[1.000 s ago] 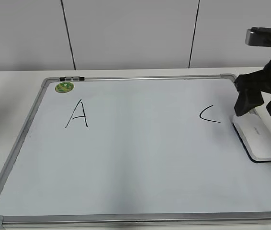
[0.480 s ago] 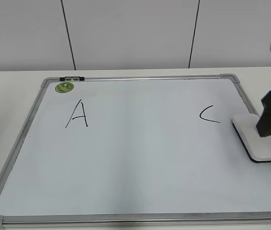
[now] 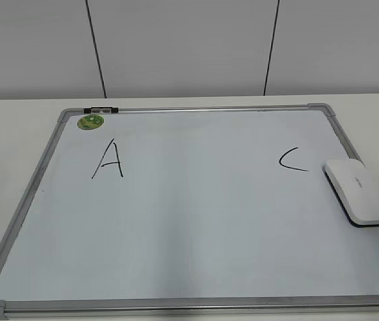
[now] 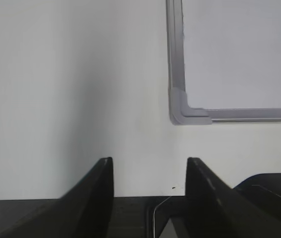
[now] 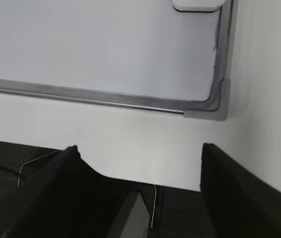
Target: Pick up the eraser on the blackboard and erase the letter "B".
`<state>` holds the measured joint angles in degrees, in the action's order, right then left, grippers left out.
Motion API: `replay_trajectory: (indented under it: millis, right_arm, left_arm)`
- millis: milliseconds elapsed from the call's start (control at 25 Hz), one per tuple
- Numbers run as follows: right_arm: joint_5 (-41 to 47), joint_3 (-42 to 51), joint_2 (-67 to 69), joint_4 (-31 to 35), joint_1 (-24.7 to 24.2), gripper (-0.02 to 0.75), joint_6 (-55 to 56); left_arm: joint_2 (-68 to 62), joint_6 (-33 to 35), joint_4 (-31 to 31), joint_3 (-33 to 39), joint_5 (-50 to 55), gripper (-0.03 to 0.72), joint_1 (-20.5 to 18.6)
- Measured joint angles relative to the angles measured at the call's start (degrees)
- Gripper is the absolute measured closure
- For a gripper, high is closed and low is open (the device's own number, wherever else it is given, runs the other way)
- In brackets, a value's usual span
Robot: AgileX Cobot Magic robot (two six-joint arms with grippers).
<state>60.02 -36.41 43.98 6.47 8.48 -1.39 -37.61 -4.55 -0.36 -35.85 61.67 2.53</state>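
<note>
**Both grippers empty over the table's near edge; eraser lies on the board**

The left gripper (image 4: 149,171) hangs with its jaws apart and nothing between them, above bare white table (image 4: 71,89) close to the near edge. Just beyond it lies the near-left plastic corner of the blackboard (image 4: 240,49).

The right gripper (image 5: 139,158) also has its jaws spread wide and empty, over the table near its near edge. The board's grey frame and its near-right corner sit just ahead of it, and a sliver of the eraser (image 5: 196,5) shows at the top of the right wrist view, beside the right frame rail.

In the exterior view neither arm appears. The eraser (image 3: 359,190) lies flat on the blackboard (image 3: 189,227), white side up, against the board's right edge and slightly angled to it. Just to its left is the black letter "C" (image 3: 292,160). The letter "A" (image 3: 109,159) stands toward the board's far-left part, below the green round sticker (image 3: 90,122). The board surface between the two letters is plain white; no letter "B" is visible there.
</note>
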Motion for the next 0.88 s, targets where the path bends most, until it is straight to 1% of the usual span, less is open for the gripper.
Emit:
replay_trajectory:
  millis: [200,320,440,880]
  right_arm:
    - [4.94,4.13,-9.9,0.0,0.0,0.183,-0.02]
    - [7.47,5.06,-13.6,-0.75,0.0,0.183,-0.02]
    - [8.84,5.43,-15.95,-2.92,0.0,0.183,-0.02]
    - [5.35,7.95,-16.2,-5.86,0.0,0.183,-0.02]
  left_arm:
    - [6.9,0.0,1.0,5.59,0.1,0.342,0.0]
    - [7.93,0.0,1.21,6.02,0.21,0.342,0.0]
    - [8.07,0.0,1.34,6.06,0.21,0.356,0.0]
    - [8.07,0.0,1.9,6.06,0.11,0.386,0.48]
